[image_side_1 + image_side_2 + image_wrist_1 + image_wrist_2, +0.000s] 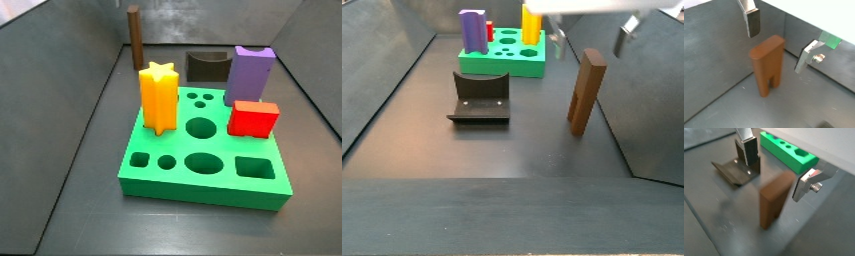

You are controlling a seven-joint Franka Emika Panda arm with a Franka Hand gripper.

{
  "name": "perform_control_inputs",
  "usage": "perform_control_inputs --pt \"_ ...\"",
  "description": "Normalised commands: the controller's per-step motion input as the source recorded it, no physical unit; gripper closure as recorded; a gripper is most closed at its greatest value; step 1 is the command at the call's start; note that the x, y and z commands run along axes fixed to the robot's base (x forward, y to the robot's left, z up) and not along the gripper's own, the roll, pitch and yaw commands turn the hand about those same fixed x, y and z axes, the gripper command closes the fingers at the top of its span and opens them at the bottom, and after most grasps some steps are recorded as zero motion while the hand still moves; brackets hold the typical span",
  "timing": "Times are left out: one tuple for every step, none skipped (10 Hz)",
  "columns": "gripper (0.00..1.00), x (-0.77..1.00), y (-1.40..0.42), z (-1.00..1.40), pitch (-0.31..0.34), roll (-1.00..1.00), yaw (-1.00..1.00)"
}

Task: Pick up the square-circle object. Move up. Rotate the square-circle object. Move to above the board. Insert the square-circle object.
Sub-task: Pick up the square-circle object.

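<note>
1. My end effector (pixel 781 42) is wide open, w/ nothing in it. It hangs just over the brown block (pixel 768 65).
2. In both wrist views my two fingers (pixel 752 21) sit on either side of the block's top, not touching it. One finger (pixel 807 184) is close by the block (pixel 773 199) in a wrist view.
3. The block stands upright on the dark worktop (pixel 502 150), its two legs down. In a side view it is the tall brown slab (pixel 585 92) near the right wall, w/ my end effector (pixel 592 37) above it.
4. The green board (pixel 203 152) lies well apart from the block. In a side view the block (pixel 134 36) shows as a thin brown post behind the board, by the back wall.
5. On the board stand a yellow star (pixel 159 98), a red cube (pixel 253 118) and a purple block (pixel 250 72). Round and square holes show in its top.
6. The fixture (pixel 478 97) stands on the worktop between the board (pixel 502 58) and the camera, left of the brown block. It also shows in a wrist view (pixel 736 170).
</note>
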Motion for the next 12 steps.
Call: perform_control_inputs --pt "0.0 -0.34 0.0 -0.64 0.0 -0.08 0.0" --pt "0.0 -0.03 0.02 -0.64 0.034 -0.06 -0.02" --pt "0.0 0.0 0.0 -0.52 0.013 -0.07 0.0" --pt "0.0 0.0 0.0 0.0 0.0 0.0 0.0" --pt "1.0 0.0 0.0 0.0 0.0 0.0 0.0" --pt "1.0 0.0 0.0 0.0 0.0 0.0 0.0" --pt "1.0 0.0 0.0 0.0 0.0 0.0 0.0" --pt "1.0 0.0 0.0 0.0 0.0 0.0 0.0" --pt "1.0 0.0 0.0 0.0 0.0 0.0 0.0" --pt "1.0 0.0 0.0 0.0 0.0 0.0 0.0" --pt "1.0 0.0 0.0 0.0 0.0 0.0 0.0" --pt "1.0 0.0 0.0 0.0 0.0 0.0 0.0"
